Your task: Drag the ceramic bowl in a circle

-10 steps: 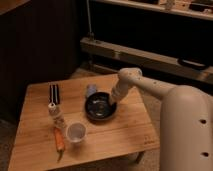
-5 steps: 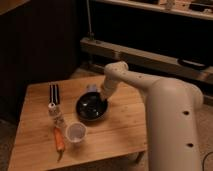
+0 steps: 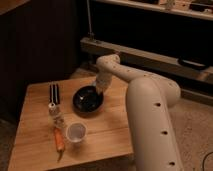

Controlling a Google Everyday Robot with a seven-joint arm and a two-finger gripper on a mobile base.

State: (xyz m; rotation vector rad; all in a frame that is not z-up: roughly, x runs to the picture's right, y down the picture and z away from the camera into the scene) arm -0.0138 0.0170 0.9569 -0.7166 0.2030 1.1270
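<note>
The ceramic bowl (image 3: 88, 99) is a wide, shallow, glossy black dish on the wooden table (image 3: 37, 145), a little right of its middle. My gripper (image 3: 100, 90) reaches down from the white arm (image 3: 150, 115) to the bowl's far right rim and appears to touch it there.
A small white cup (image 3: 76, 132) stands in front of the bowl. An orange carrot-like object (image 3: 59, 141) lies left of the cup. A black-and-white striped object (image 3: 54, 93) and a small bottle (image 3: 54, 113) sit at the left. A dark shelf unit (image 3: 150, 30) stands behind the table.
The arm has swung left over the table, and the bowl has moved left and back with the gripper at its rim.
</note>
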